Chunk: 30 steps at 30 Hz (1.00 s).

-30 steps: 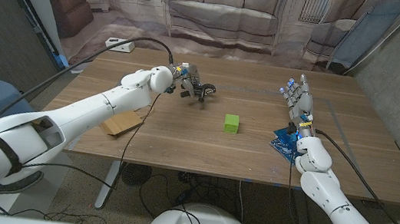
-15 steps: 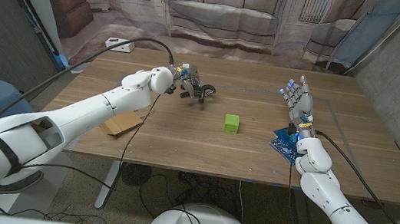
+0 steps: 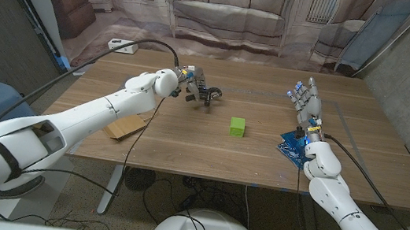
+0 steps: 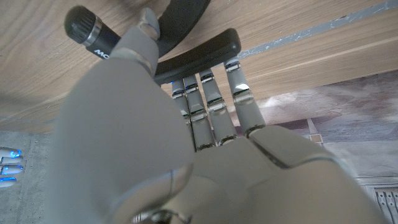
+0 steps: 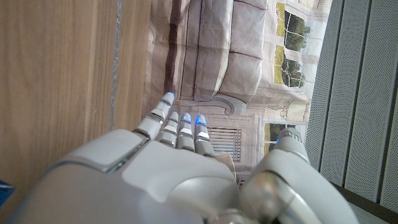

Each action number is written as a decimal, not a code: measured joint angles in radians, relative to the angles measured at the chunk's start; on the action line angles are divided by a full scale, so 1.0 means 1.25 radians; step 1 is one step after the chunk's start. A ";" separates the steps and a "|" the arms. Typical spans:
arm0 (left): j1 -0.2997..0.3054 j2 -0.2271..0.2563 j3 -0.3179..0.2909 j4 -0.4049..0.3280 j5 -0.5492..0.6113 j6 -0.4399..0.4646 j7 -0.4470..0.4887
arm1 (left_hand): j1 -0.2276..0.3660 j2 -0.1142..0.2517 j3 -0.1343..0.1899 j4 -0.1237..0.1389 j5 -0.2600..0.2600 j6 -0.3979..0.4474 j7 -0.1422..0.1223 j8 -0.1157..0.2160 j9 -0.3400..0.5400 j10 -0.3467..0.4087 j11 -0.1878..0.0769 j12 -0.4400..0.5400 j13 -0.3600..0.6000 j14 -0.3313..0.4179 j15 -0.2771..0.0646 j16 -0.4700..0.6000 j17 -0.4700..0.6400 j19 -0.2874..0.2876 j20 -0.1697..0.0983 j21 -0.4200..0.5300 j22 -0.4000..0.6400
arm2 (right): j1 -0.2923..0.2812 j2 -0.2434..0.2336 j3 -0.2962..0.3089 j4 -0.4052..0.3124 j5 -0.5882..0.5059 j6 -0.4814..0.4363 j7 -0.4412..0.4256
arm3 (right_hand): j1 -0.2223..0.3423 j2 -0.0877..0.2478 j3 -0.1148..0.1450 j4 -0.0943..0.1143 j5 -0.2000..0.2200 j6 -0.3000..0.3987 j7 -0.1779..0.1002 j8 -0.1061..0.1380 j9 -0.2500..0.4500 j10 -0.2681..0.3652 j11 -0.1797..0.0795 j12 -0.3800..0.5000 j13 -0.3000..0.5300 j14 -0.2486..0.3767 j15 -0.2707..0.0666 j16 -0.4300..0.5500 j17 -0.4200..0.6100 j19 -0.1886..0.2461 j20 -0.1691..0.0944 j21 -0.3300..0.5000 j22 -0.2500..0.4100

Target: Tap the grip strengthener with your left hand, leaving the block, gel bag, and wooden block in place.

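Note:
The black grip strengthener (image 3: 209, 94) is held over the far middle of the table. My left hand (image 3: 192, 81) is right at it. In the left wrist view my left hand (image 4: 186, 149) reaches out straight, and its fingertips (image 4: 233, 65) touch one black handle (image 4: 205, 51). The thumb lies by the other handle (image 4: 90, 30). It holds the grip strengthener. A green block (image 3: 237, 126) sits mid-table. A flat wooden block (image 3: 124, 126) lies near the left front edge. My right hand (image 3: 306, 104) stands upright with its fingers apart, and the blue gel bag (image 3: 291, 146) lies by its wrist.
The wooden table (image 3: 208, 151) has bare room between the green block and the wooden block. A white power strip (image 3: 122, 44) lies at the far left corner. A backdrop printed with a sofa (image 3: 226, 14) hangs behind the table.

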 measured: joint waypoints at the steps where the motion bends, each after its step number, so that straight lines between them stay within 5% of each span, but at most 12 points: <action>1: 0.001 0.000 0.000 -0.001 0.000 0.001 0.000 | 0.000 0.000 0.000 0.000 -0.001 0.000 0.000 -0.001 0.000 0.000 0.000 0.000 0.000 0.000 0.000 0.000 0.000 0.000 0.000 0.000 0.000 | 0.000 0.000 0.000 0.000 0.000 0.000 0.000 | 0.000 0.000 0.000 0.000 0.000 0.000 0.000 0.000 0.000 0.000 0.000 0.000 0.000 0.000 0.000 0.000 0.000 0.000 0.000 0.000 0.000; 15: 0.006 -0.002 -0.001 -0.007 0.003 0.014 0.007 | 0.000 0.000 0.000 0.000 -0.002 0.001 0.001 -0.003 0.000 -0.002 -0.002 -0.004 0.006 0.002 -0.002 -0.004 0.004 0.000 0.000 0.008 0.000 | 0.001 -0.001 0.001 0.005 0.005 0.000 0.006 | 0.000 0.000 0.000 0.000 0.000 0.000 0.000 0.000 0.000 0.000 0.000 0.000 0.000 0.000 0.000 -0.003 0.000 0.000 0.000 0.000 0.000; 30: -0.007 -0.008 0.010 0.003 0.014 0.018 -0.007 | -0.003 0.003 0.000 0.000 -0.001 -0.007 -0.003 -0.039 0.008 -0.020 -0.020 -0.037 0.042 -0.015 -0.019 -0.022 0.005 -0.017 -0.017 0.007 0.004 | 0.001 0.001 0.002 0.006 0.006 -0.002 0.006 | 0.000 0.000 0.000 0.000 0.000 0.000 0.000 0.000 0.000 0.000 0.000 0.000 0.000 0.000 0.000 -0.003 0.000 0.000 0.000 0.000 0.000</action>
